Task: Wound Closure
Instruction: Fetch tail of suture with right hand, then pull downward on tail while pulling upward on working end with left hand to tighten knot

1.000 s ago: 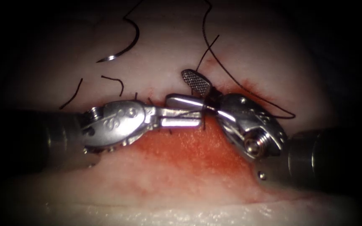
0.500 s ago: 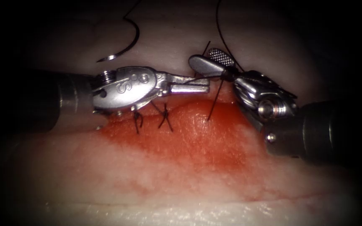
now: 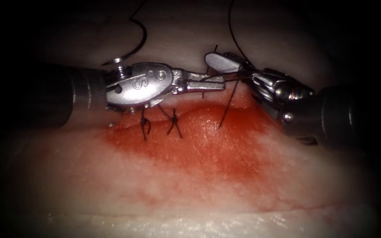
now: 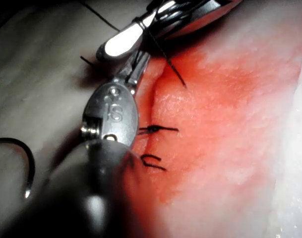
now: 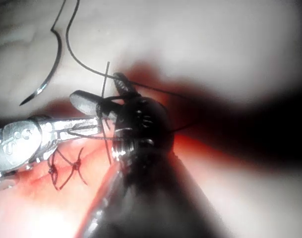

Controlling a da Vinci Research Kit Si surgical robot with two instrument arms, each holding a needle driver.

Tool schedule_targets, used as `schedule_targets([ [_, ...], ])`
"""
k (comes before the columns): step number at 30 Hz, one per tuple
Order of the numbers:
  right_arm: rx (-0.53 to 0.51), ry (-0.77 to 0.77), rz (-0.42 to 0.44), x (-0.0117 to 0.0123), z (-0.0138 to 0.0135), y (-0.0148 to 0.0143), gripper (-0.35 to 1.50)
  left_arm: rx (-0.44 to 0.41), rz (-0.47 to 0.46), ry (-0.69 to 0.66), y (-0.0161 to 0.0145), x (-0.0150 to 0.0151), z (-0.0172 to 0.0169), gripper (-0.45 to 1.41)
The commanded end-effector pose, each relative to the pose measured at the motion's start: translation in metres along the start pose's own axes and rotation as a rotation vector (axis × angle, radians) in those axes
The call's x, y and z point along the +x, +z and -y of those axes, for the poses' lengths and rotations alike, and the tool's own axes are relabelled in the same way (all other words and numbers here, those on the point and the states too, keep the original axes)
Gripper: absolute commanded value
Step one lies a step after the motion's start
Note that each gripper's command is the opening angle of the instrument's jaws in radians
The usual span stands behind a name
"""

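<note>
My left tool (image 3: 221,82) reaches in over the cut, jaws shut on the long, needle-side part of the thread (image 3: 226,105). That thread rises taut from the tissue (image 3: 199,189) at the cut's right part and is wound around my right tool (image 3: 216,56), whose jaws stand open and hold nothing. The two tips almost touch. The curved needle (image 3: 140,42) lies free on the pale tissue beyond the cut, to the left, held by neither tool and not in the tissue. The needle (image 5: 49,74) and the left tool (image 5: 93,125) also appear in the right wrist view.
Two tied stitches (image 3: 144,128) (image 3: 174,125) with short cut ends cross the cut under the left tool. Red fluid (image 3: 208,150) stains the tissue in front of the cut. The long thread (image 3: 230,26) runs up from the right tool towards the needle's end.
Both tools have lifted away from the cut and moved back, uncovering the two stitches. The left jaws are still shut on the thread, which now stands taut from the tissue.
</note>
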Motion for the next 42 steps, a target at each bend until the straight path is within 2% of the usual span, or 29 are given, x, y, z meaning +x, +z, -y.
schedule_targets([
  [1, 0.003, -0.004, 0.005, -0.0008, 0.0001, 0.0009, 1.13, 0.0, -0.002, 0.001, 0.0006, -0.0004, 0.0002, -0.45],
  [5, -0.012, -0.007, 0.021, -0.0018, 0.0002, 0.0018, 1.11, -0.003, 0.004, 0.014, 0.0005, -0.0009, -0.0006, -0.45],
  [10, -0.003, -0.028, 0.004, -0.0012, 0.0003, 0.002, 1.11, -0.009, 0.005, 0.017, -0.0001, -0.0011, -0.001, -0.45],
  [16, 0.003, -0.084, -0.024, -0.0012, 0.001, 0.0025, 0.94, -0.012, 0.004, 0.017, -0.0003, -0.0011, -0.001, -0.45],
  [18, 0.008, -0.102, -0.028, -0.0012, 0.001, 0.0025, 0.64, -0.013, 0.004, 0.017, -0.0004, -0.0011, -0.0011, -0.45],
  [19, -0.025, -0.141, -0.02, -0.0014, 0.0009, 0.0024, -0.35, -0.011, 0.005, 0.017, -0.0004, -0.0011, -0.0011, -0.45],
  [22, -0.087, -0.268, -0.015, -0.0016, 0.0008, 0.0024, -0.35, -0.01, 0.007, 0.011, -0.0008, -0.001, -0.0012, -0.45],
  [29, -0.089, -0.393, -0.021, -0.0021, 0.0007, 0.0012, -0.35, -0.001, 0.013, 0.004, -0.0021, -0.0005, -0.001, -0.45],
  [32, -0.061, -0.481, -0.08, -0.0026, 0.0008, -0.0008, -0.35, 0.013, 0.015, -0.022, -0.0032, 0.001, 0.0004, -0.45],
  [37, -0.06, -0.533, -0.131, -0.0031, 0.0008, -0.0022, -0.35, 0.026, 0.016, -0.045, -0.0039, 0.0023, 0.0021, -0.45],
  [42, -0.061, -0.648, -0.178, -0.0053, 0.0013, -0.0043, -0.35, 0.057, 0.021, -0.04, -0.0041, 0.0041, 0.0054, -0.45],
])
